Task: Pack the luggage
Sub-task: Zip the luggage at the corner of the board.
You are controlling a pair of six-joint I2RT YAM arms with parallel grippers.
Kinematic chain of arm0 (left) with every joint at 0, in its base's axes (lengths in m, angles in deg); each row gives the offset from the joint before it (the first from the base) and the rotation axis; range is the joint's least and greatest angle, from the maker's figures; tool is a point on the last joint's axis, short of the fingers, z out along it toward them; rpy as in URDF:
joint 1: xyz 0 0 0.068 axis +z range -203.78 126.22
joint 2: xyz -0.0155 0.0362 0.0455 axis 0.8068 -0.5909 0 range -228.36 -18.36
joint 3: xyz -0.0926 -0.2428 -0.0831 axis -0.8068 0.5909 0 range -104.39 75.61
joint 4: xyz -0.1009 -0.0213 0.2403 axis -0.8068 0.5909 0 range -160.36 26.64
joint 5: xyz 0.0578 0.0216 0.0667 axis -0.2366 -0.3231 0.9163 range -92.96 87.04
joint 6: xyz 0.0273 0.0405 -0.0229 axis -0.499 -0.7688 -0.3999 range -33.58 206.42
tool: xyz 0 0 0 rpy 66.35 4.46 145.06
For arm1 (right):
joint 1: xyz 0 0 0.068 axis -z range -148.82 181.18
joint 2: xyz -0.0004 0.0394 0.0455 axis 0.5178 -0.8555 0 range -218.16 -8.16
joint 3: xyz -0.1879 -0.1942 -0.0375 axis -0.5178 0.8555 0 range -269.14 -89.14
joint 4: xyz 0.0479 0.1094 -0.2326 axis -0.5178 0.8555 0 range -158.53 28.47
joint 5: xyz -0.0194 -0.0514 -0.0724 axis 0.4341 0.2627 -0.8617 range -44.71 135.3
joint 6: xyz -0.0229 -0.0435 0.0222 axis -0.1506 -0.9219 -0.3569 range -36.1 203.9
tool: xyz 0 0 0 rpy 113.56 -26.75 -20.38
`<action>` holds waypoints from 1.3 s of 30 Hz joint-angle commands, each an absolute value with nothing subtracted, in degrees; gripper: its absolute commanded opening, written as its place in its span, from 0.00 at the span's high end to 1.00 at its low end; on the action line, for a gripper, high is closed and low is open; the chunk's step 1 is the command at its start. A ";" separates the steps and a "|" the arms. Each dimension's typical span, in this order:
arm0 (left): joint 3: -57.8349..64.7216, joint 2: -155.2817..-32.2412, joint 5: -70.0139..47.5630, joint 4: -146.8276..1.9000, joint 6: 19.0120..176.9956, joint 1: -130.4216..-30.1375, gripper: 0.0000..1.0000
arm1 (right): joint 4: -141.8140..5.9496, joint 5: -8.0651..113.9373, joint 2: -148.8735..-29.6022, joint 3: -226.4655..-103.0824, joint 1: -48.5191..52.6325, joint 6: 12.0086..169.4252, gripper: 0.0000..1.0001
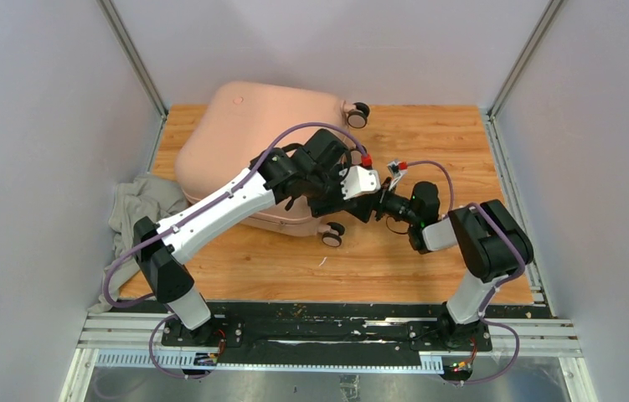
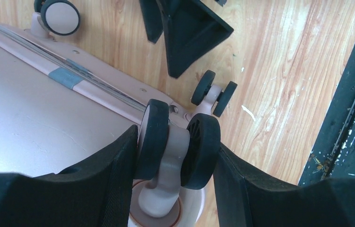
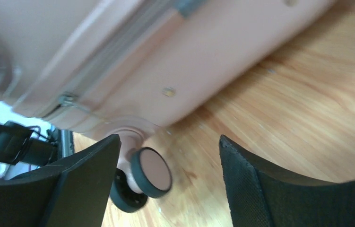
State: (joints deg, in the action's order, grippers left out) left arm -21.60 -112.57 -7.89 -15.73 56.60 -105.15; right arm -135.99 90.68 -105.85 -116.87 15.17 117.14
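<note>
Left pincer (image 2: 177,146) half open and clamped on the upper black double spinner wheel (image 2: 152,137) at the near-right corner of the pale pink hard-shell suitcase (image 1: 244,126), shut and flat on the wooden surface (image 1: 428,268), far left of centre, long axis left to right, wheeled end right. Right pincer (image 3: 168,139) wide apart and empty, just right of that end, lower wheel (image 3: 152,175) beside one finger; likely the nearer arm for the seam.
</note>
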 commanded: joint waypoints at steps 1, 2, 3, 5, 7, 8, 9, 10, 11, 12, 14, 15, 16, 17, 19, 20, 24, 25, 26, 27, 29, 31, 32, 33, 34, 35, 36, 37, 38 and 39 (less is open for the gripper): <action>-27.21 -109.06 -6.69 -23.15 59.49 -103.79 1.00 | -157.73 100.80 -111.74 -119.64 12.73 123.55 0.23; -27.22 -109.11 -6.66 -22.90 59.39 -103.83 1.00 | -159.66 101.97 -112.95 -120.80 12.43 125.90 0.24; -27.23 -109.14 -6.59 -22.70 59.26 -103.80 1.00 | -159.88 102.60 -113.48 -121.88 11.81 126.18 0.24; -27.14 -109.20 -6.47 -22.55 59.07 -103.79 1.00 | -159.34 103.14 -113.49 -123.14 10.26 124.61 0.25; -27.27 -109.28 -6.38 -22.54 58.76 -103.82 1.00 | -158.96 103.63 -113.50 -123.96 9.10 123.92 0.25; -27.41 -109.36 -6.35 -22.55 58.66 -103.79 1.00 | -159.10 103.95 -113.72 -124.29 8.64 124.06 0.26; -27.66 -109.51 -6.33 -22.49 58.66 -103.79 1.00 | -159.18 104.38 -113.87 -124.67 8.30 124.27 0.28; -27.92 -109.69 -6.31 -22.54 58.60 -103.79 1.00 | -159.40 104.69 -114.21 -124.85 8.09 124.55 0.29; -28.14 -109.81 -6.30 -22.54 58.53 -103.79 1.00 | -159.78 105.04 -114.41 -124.95 7.99 124.96 0.30; -28.30 -109.87 -6.30 -22.55 58.41 -103.77 1.00 | -159.96 105.19 -114.52 -124.92 7.99 125.36 0.30; -28.48 -109.94 -6.30 -22.55 58.23 -103.78 1.00 | -159.95 105.46 -114.43 -124.56 7.92 125.37 0.31; -28.45 -109.89 -6.23 -22.53 58.09 -103.79 1.00 | -159.89 105.56 -114.35 -124.30 7.94 125.34 0.31; -28.43 -109.79 -6.24 -22.51 58.06 -103.76 1.00 | -159.88 105.54 -114.13 -123.91 8.00 125.24 0.31; -28.44 -109.70 -6.22 -22.54 58.00 -103.70 1.00 | -159.91 105.46 -114.11 -123.53 8.06 125.08 0.31; -28.29 -109.42 -6.69 -22.36 58.08 -103.71 1.00 | -159.53 104.72 -114.17 -122.59 8.36 124.60 0.30; -28.16 -109.29 -7.51 -21.87 57.95 -103.70 1.00 | -159.52 104.38 -114.51 -122.17 8.49 124.44 0.29; -27.10 -109.31 -11.36 -19.31 55.49 -103.79 0.83 | -159.75 104.10 -115.87 -121.97 8.56 124.36 0.27; -27.38 -109.69 -12.93 -17.59 54.24 -103.79 0.68 | -159.71 103.95 -116.10 -121.83 8.59 124.25 0.27; -27.75 -110.27 -14.53 -15.60 52.96 -103.79 0.53 | -159.75 103.88 -116.35 -121.69 8.60 124.12 0.27; -28.04 -110.88 -15.89 -13.79 51.72 -103.79 0.41 | -159.83 103.76 -116.52 -121.47 8.78 124.10 0.27; -28.20 -111.89 -18.50 -10.56 48.50 -103.79 0.31 | -159.86 103.10 -116.86 -120.97 9.30 123.87 0.28; -27.51 -112.82 -19.37 -9.34 45.38 -103.87 0.26 | -159.93 102.59 -117.27 -120.51 9.88 123.85 0.29; -27.07 -113.21 -19.29 -9.28 44.21 -103.86 0.25 | -159.93 102.40 -117.37 -120.33 10.10 123.88 0.29; -26.77 -113.76 -18.98 -9.28 43.26 -103.90 0.23 | -159.86 101.98 -117.37 -120.03 10.51 123.81 0.29; -26.77 -114.41 -18.31 -9.28 42.42 -104.07 0.20 | -159.70 101.46 -117.33 -119.69 10.90 123.81 0.30; -26.94 -115.20 -17.64 -9.28 41.68 -104.36 0.18 | -159.83 100.75 -117.29 -119.17 11.45 123.85 0.30; -27.19 -115.93 -16.91 -9.28 40.98 -104.50 0.15 | -159.84 100.30 -117.19 -118.67 11.99 123.77 0.30; -27.48 -116.60 -16.22 -9.28 40.38 -104.85 0.14 | -159.85 100.07 -117.18 -118.20 12.48 123.74 0.30; -27.79 -117.25 -15.67 -9.28 39.91 -105.10 0.12 | -159.86 100.05 -117.15 -117.81 12.85 123.76 0.30; -27.93 -117.77 -15.30 -9.28 39.48 -105.29 0.11 | -159.92 100.00 -117.14 -117.50 13.12 123.73 0.30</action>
